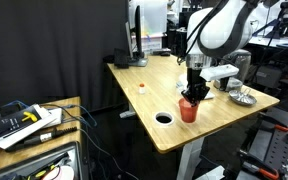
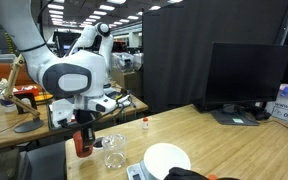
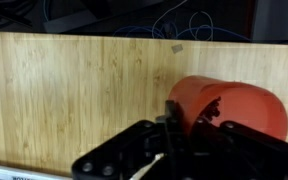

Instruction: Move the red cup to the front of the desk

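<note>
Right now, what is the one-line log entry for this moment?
gripper: shut on red cup at rim | cup: beside cable hole, near desk edge | resting or lifted: cannot tell

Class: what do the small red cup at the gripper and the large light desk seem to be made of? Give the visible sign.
The small red-orange tapered cup looks like plastic: uniform colour, thin wall, faint sheen. The large light rectangular desk looks like wood or bamboo, possibly a laminate: narrow parallel grain strips, matte finish.
</note>
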